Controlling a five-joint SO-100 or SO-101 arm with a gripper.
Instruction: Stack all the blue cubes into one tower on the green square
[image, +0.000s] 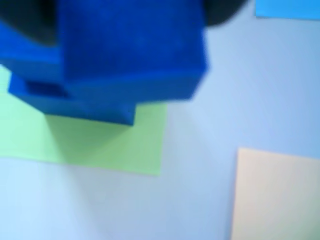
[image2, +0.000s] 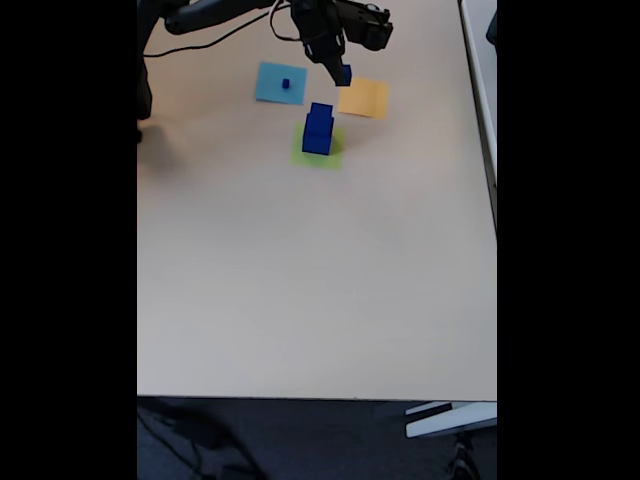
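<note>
Held dark-blue solid cube (image: 132, 47) fills the wrist view's top, close to the lens, above a two-cube blue tower (image: 75, 102).

Taking the flat yellow-green paper square (image2: 320, 150) as landmark in the fixed view: up and to its left lies a flat light-blue square (image2: 280, 83) with a tiny blue cube (image2: 285, 84) on it; on the green square stands the tower (image2: 318, 130); up and to its right the black two-finger gripper (image2: 342, 72) pinches the held cube (image2: 345, 75) in the air, beside a flat orange-yellow square (image2: 363, 97) on the beige table (image2: 320, 280).
</note>
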